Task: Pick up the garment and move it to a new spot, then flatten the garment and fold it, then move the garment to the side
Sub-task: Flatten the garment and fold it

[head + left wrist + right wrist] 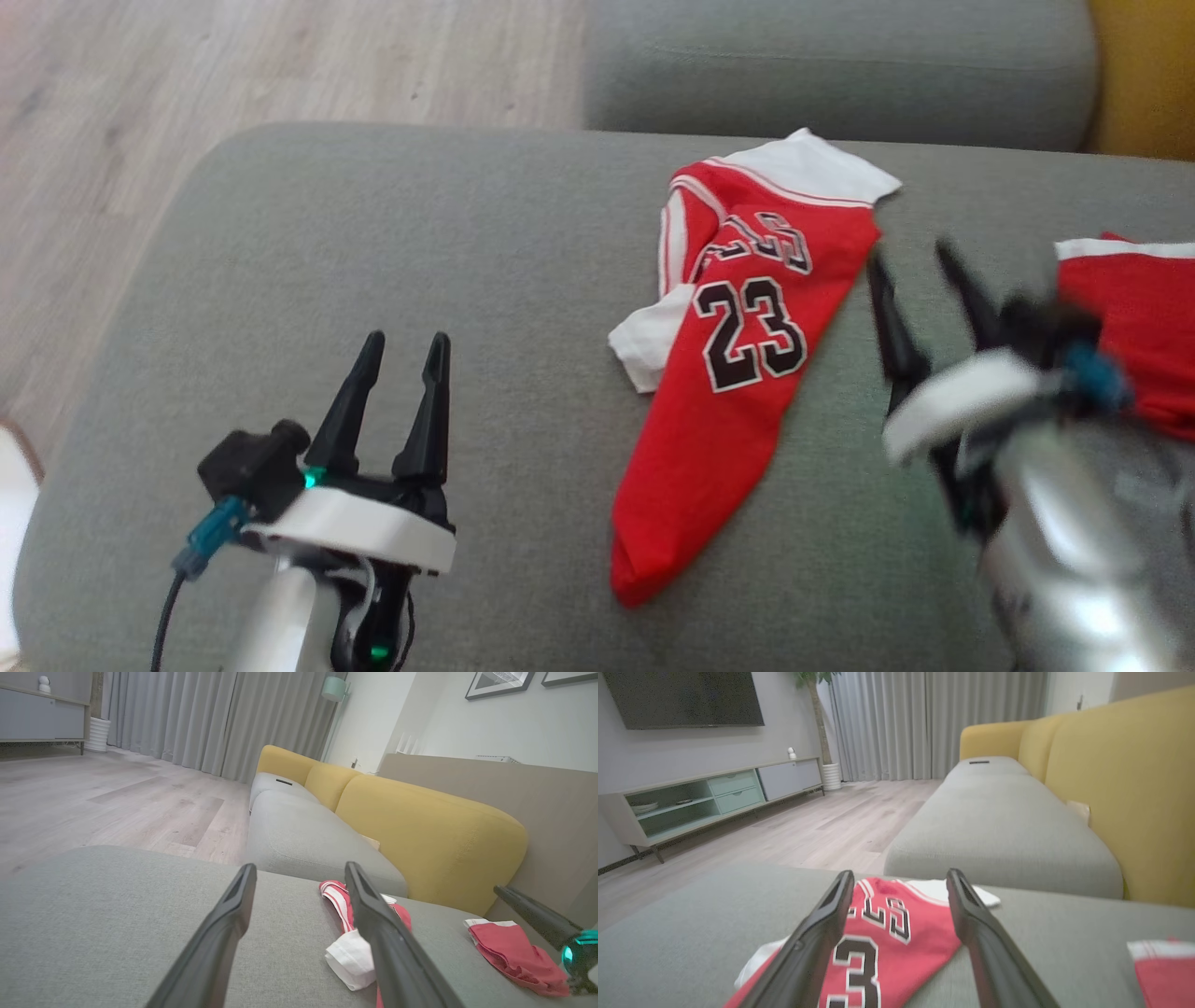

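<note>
A red jersey [738,373] with white sleeves and a black "23" lies crumpled and folded lengthwise on the grey sofa cushion [420,261]. My right gripper [910,257] is open just to the right of it, blurred, nothing between its fingers. The right wrist view looks over the jersey [882,938] between the open fingers. My left gripper [406,345] stands open well to the left of the jersey, above bare cushion. In the left wrist view the jersey [355,952] shows partly behind the right finger [387,933].
A second red garment [1130,317] with a white band lies at the right edge, beside my right wrist. A yellow backrest [420,835] runs behind the grey seats. Wooden floor [187,75] lies beyond the cushion's left and far edges.
</note>
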You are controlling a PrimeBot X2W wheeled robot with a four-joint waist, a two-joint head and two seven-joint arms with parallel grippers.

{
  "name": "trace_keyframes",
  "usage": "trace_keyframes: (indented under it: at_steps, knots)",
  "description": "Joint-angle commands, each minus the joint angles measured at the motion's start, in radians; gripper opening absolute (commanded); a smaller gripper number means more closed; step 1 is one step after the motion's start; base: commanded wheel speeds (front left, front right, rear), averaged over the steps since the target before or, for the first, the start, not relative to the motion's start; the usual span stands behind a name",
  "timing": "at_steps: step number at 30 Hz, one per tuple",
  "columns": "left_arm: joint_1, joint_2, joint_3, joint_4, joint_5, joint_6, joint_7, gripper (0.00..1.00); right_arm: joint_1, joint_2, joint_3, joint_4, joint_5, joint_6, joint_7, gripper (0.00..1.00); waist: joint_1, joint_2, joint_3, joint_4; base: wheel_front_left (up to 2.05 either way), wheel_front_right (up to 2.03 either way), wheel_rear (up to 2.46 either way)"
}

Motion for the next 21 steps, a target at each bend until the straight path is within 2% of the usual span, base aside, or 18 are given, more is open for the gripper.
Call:
trace_keyframes:
  at_steps: [1, 7, 12, 14, 19, 21]
  knots:
    - [-0.017, 0.004, 0.042, -0.032, -0.005, 0.004, -0.006, 1.0, 0.051, 0.038, -0.026, -0.069, -0.022, 0.007, -0.011, 1.0, 0.0002, -0.0001, -0.017, -0.026, 0.0, 0.0, 0.0]
    - [0.0, 0.004, 0.051, -0.02, -0.007, 0.004, -0.006, 1.0, 0.248, 0.121, -0.139, -0.204, -0.104, 0.007, 0.015, 1.0, 0.0002, -0.0001, -0.024, -0.063, 0.0, 0.0, 0.0]
    - [-0.012, 0.004, 0.055, 0.0, -0.005, -0.001, -0.006, 1.0, 0.305, 0.149, -0.173, -0.314, -0.138, 0.007, 0.063, 1.0, 0.0002, -0.0001, -0.004, -0.099, 0.0, 0.0, 0.0]
    - [-0.032, 0.004, 0.05, 0.016, -0.041, -0.004, -0.006, 1.0, 0.31, 0.153, -0.176, -0.356, -0.148, 0.007, 0.085, 1.0, 0.0002, -0.0001, 0.015, -0.114, 0.0, 0.0, 0.0]
    - [-0.12, 0.004, -0.006, 0.098, -0.047, -0.012, -0.006, 1.0, 0.317, 0.156, -0.186, -0.423, -0.17, 0.007, 0.122, 1.0, 0.0002, -0.0001, 0.058, -0.142, 0.0, 0.0, 0.0]
    - [-0.213, 0.004, -0.062, 0.213, -0.02, -0.018, 0.006, 1.0, 0.323, 0.157, -0.189, -0.458, -0.181, 0.007, 0.141, 1.0, 0.0002, -0.0001, 0.091, -0.166, 0.0, 0.0, 0.0]
